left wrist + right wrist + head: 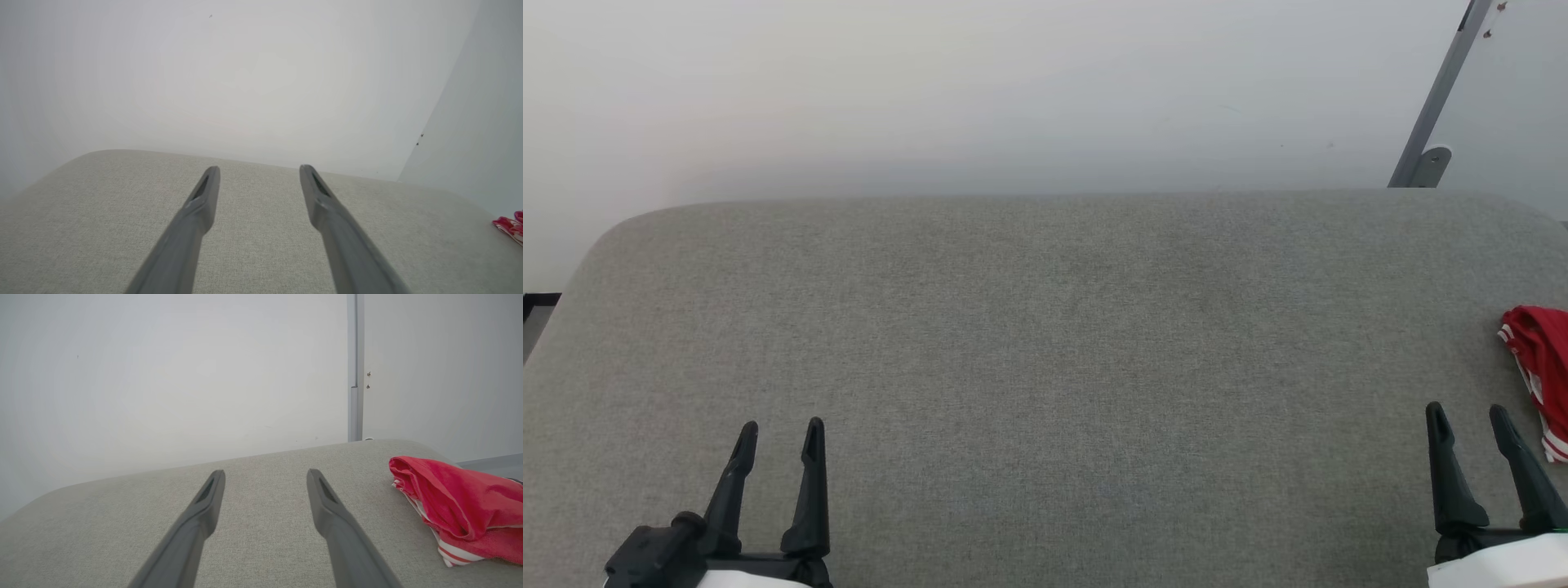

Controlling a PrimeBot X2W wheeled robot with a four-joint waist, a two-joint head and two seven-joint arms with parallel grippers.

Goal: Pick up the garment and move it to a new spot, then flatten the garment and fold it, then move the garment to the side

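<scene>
Both arms low over the grey padded surface [1045, 327], left end effector [783, 425] and right end effector [1466, 408] alike: fingers apart, nothing between them. The garment [1542, 359] is a rumpled red heap with striped trim, just outboard of the right end effector and a little ahead of its tips, well away from the left one.

It could be a heap waiting to be lifted or one already set aside; I can't call it. Any reach would suit the right end effector, with the surface's edge close beyond the cloth. There's wide open room between and ahead of both, up to the rounded far edge and the wall [1013, 98].
</scene>
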